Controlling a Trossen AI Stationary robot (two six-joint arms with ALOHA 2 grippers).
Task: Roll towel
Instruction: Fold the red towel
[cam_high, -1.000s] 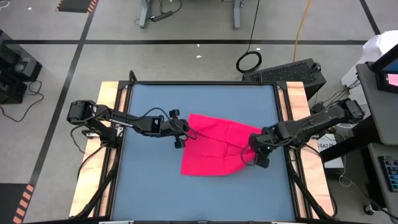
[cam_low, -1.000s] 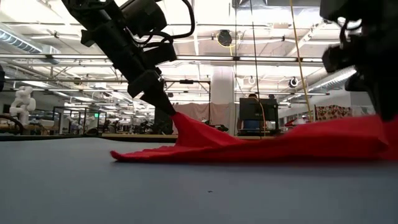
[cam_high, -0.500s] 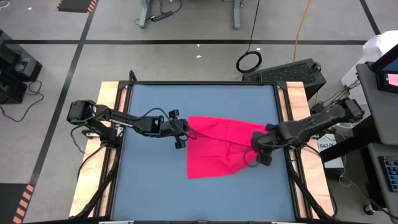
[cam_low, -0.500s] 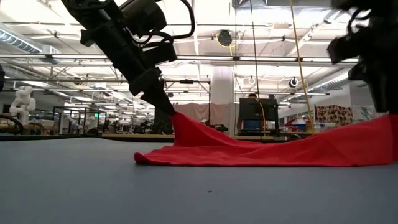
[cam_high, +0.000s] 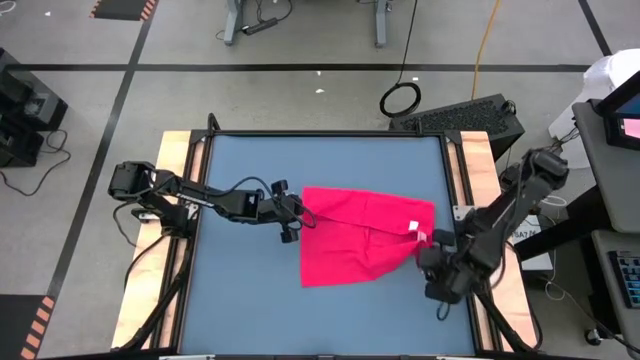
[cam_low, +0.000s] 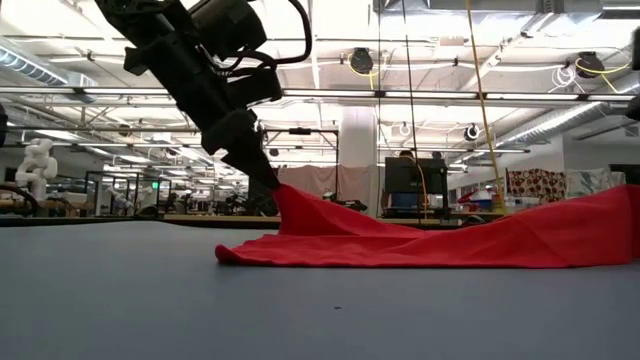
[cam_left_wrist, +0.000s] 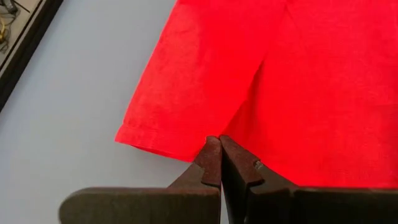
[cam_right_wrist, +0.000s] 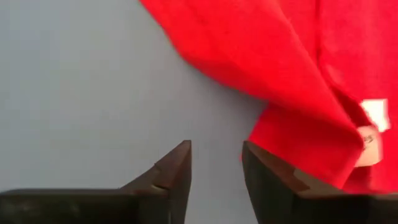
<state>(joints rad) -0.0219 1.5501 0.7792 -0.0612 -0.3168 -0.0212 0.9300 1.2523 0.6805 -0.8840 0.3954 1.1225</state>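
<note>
Clamped tight on the towel's (cam_high: 365, 236) left edge in the high view, the left claw (cam_high: 296, 222) holds the red cloth above the blue tabletop (cam_high: 240, 290), while the right claw (cam_high: 430, 255) sits off the towel's right corner beside the white tag (cam_high: 414, 228), holding nothing. Low view: the left claw (cam_low: 268, 178) lifts its pinched corner into a peak and the right end is raised too. Wrist views show the left claw (cam_left_wrist: 219, 152) shut on cloth and the right claw (cam_right_wrist: 216, 155) parted over bare tabletop; rolling well probably means regripping the free edge squarely, keeping the cloth taut.
</note>
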